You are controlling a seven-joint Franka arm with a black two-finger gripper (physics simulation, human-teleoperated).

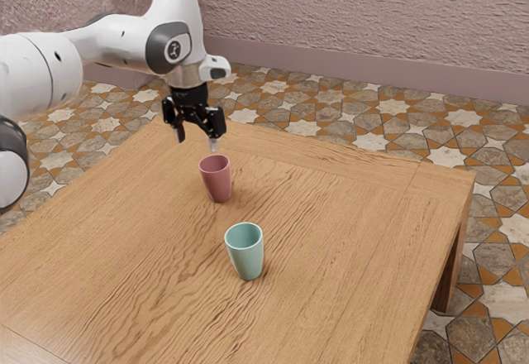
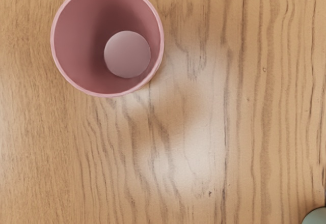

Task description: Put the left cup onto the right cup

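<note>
On the light wooden table, two handleless cups are seen standing upright and well apart: a dusty pink tapered cup and a pale teal tapered cup. The pink cup is set further back and toward the exterior view's left, while the teal cup is parked nearer the camera and a bit toward the exterior view's right, so neither is touched by the other. The black two-finger gripper is held just above the pink cup, slightly behind its rim and pointed down. Its jaws are spread apart, with nothing caught between them. From the wrist view, the pink cup is looked straight down into, so its round pale bottom can be made out inside the rim. It's off to one side of the hand rather than dead under it, and a sliver of the teal cup is caught well away from it. A star-patterned tiled floor and a rough pinkish wall are seen behind the table.
</note>
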